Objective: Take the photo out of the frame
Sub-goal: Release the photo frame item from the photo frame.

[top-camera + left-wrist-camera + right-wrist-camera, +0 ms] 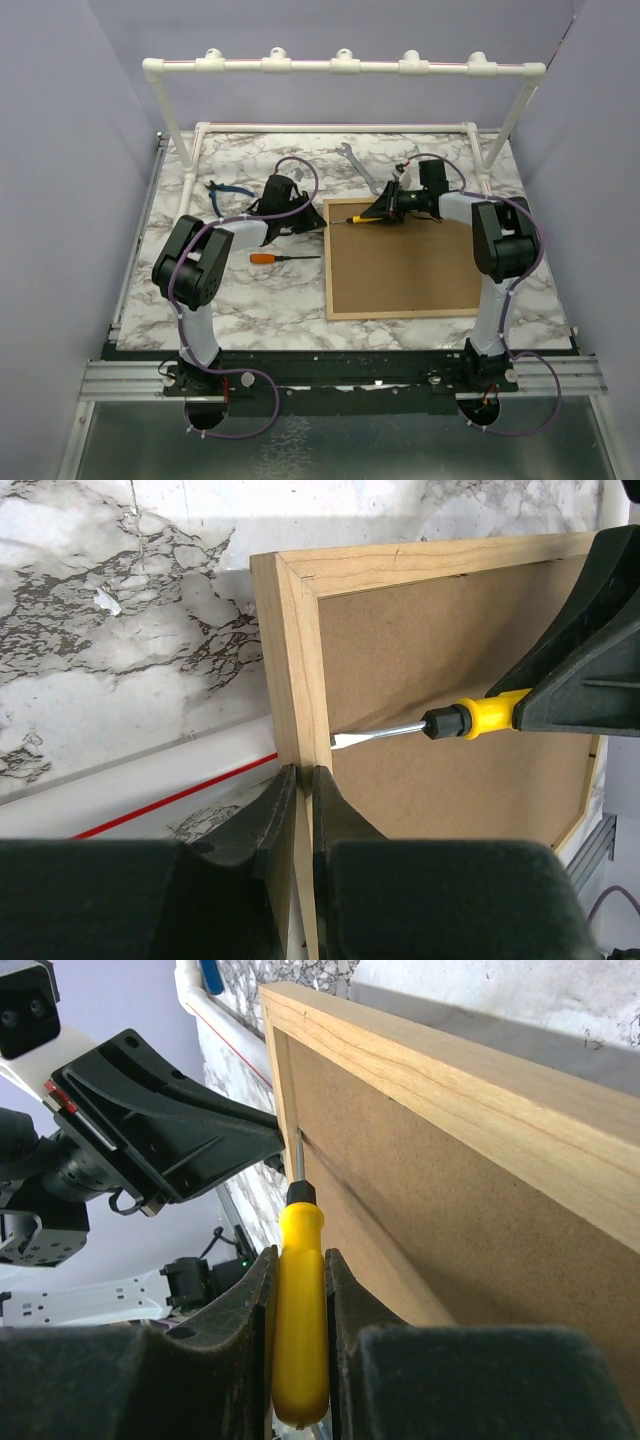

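Note:
The frame [410,270] lies face down on the marble table, brown fibreboard back up, light-wood edging around it. The photo is hidden underneath. My left gripper [305,222] is shut on the frame's left wood edge near the far-left corner, as the left wrist view shows [304,775]. My right gripper [378,212] is shut on a yellow-handled screwdriver [300,1310]. Its flat tip [340,741] touches the inner side of the left edging, just above the backing [430,640].
An orange-handled screwdriver [265,258] lies on the table left of the frame. Blue-handled pliers [225,190] and a metal wrench [360,168] lie farther back. A white PVC pipe rack [340,67] spans the far edge.

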